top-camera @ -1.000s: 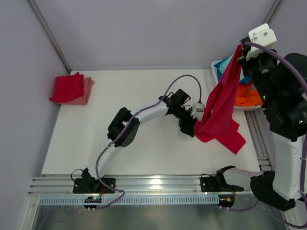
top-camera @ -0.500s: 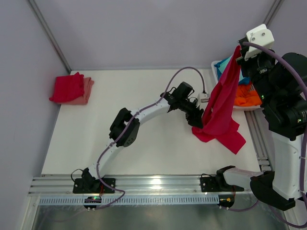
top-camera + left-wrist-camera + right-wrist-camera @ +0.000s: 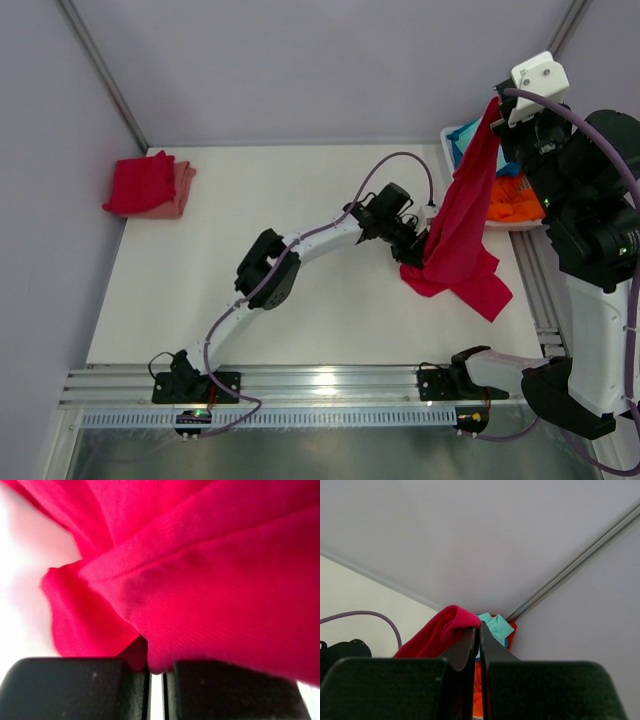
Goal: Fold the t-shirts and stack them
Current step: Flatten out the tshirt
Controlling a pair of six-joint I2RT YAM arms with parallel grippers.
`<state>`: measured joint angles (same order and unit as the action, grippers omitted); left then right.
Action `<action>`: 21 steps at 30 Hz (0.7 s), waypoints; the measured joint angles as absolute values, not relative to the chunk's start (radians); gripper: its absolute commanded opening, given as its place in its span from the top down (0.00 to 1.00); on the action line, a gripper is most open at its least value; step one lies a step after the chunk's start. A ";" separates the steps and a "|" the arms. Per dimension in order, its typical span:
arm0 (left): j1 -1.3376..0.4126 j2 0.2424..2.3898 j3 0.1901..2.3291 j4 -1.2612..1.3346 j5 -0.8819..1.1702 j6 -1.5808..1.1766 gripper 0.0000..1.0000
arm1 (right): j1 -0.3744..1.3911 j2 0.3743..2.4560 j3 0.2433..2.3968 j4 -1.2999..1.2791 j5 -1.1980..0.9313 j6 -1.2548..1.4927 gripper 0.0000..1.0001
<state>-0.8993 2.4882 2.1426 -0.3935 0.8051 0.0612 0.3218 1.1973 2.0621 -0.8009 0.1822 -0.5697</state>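
Note:
A crimson t-shirt (image 3: 460,230) hangs from my right gripper (image 3: 497,103), which is raised high at the back right and shut on the shirt's top edge. In the right wrist view the fabric (image 3: 437,632) folds over the closed tips of that gripper (image 3: 479,630). The shirt's lower end drapes onto the table. My left gripper (image 3: 420,243) reaches in from the left at the shirt's lower side edge. In the left wrist view red cloth (image 3: 225,580) fills the frame and a fold of it is pinched in the nearly closed left gripper (image 3: 156,672).
A folded red shirt on a pink one (image 3: 148,183) lies at the table's far left. A bin (image 3: 452,140) at the back right holds an orange shirt (image 3: 515,200) and a teal shirt (image 3: 496,625). Grey walls stand on three sides.
My left gripper moved right and away from me into the hanging shirt, then closed on its lower edge. The right gripper kept its hold up high.

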 measured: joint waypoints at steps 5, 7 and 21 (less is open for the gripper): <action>-0.900 2.474 2.125 -0.414 0.651 0.123 1.00 | 0.322 1.193 2.033 -0.802 0.186 -0.570 0.97; -0.894 2.433 2.067 -0.422 0.566 0.149 1.00 | 0.322 1.191 2.014 -0.802 0.189 -0.574 0.97; -0.616 2.048 1.810 -0.464 -0.079 0.270 1.00 | 0.322 1.109 1.794 -0.754 0.225 -0.607 0.97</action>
<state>-0.6163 2.0483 1.8095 -0.4637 -0.0788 0.2699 0.3218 1.1088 1.7943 -0.7544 0.2253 -0.6067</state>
